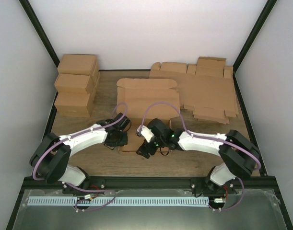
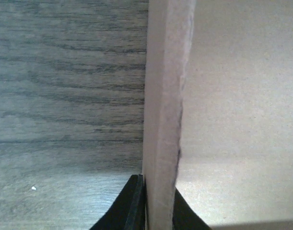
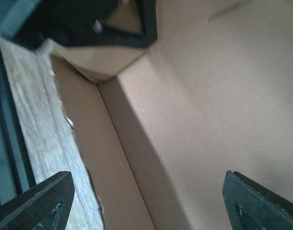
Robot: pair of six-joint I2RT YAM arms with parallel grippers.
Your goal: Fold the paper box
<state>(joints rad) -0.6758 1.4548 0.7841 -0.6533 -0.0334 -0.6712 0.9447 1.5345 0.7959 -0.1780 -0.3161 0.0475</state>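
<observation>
The paper box [image 1: 148,98] is a brown die-cut cardboard piece lying in the middle of the table, its near part under both grippers. My left gripper [image 1: 118,140] is shut on the raised left side flap of the box [image 2: 163,120], which stands edge-on between its fingers [image 2: 132,206]. My right gripper [image 1: 145,149] is open above the box's inner panel [image 3: 208,110], beside a creased near wall [image 3: 112,182]. Its fingertips [image 3: 36,206] are spread wide with nothing between them. The left gripper shows at the top of the right wrist view [image 3: 88,21].
Several folded brown boxes [image 1: 76,84] are stacked at the back left. A thick sheaf of flat cardboard blanks [image 1: 204,88] lies at the back right. White walls and a black frame enclose the wooden table [image 1: 184,160].
</observation>
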